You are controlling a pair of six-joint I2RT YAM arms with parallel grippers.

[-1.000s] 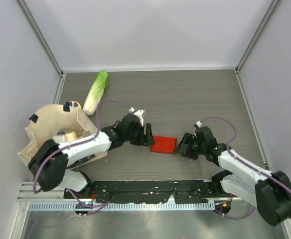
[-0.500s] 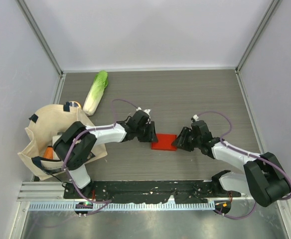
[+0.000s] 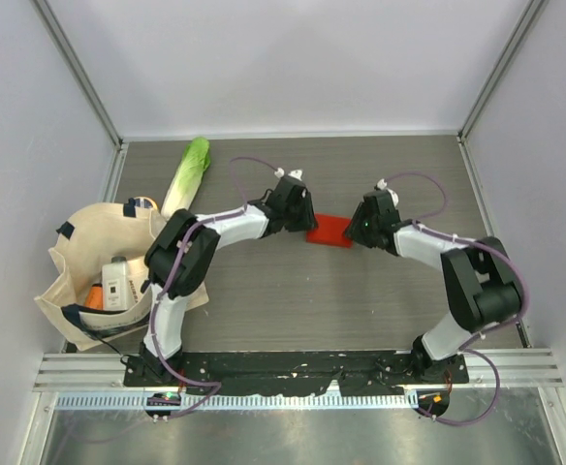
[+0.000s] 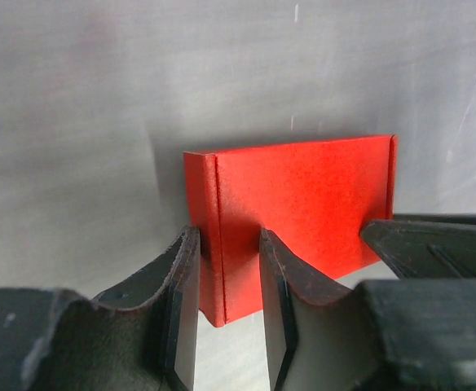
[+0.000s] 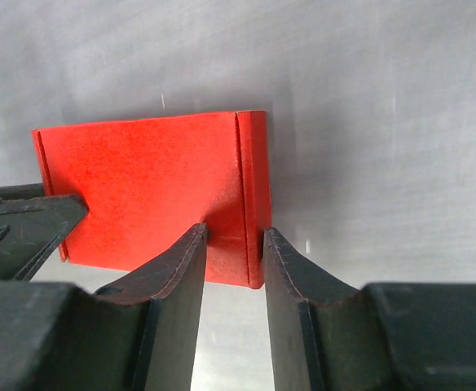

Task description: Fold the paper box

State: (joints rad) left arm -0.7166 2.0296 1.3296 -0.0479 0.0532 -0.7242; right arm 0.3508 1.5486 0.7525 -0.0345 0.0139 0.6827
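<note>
— Is any writing showing?
— Only on a white item (image 3: 116,284) sitting in the beige bag (image 3: 70,254) at far left, and its print is too small to read. A cabbage (image 3: 186,174) is lying just behind the bag.
— And the paper box (image 3: 330,230)?
— It is hanging between both arms over the middle of the table (image 3: 264,300), showing a plain red face with creased ends. The left gripper (image 4: 226,305) is pinching its left end flap, and the right gripper (image 5: 234,281) is pinching the right one.

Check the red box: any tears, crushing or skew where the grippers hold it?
Nothing stands out. The paper box looks intact, with straight edges and clean creases. The left gripper and right gripper each pinch one end squarely.
</note>
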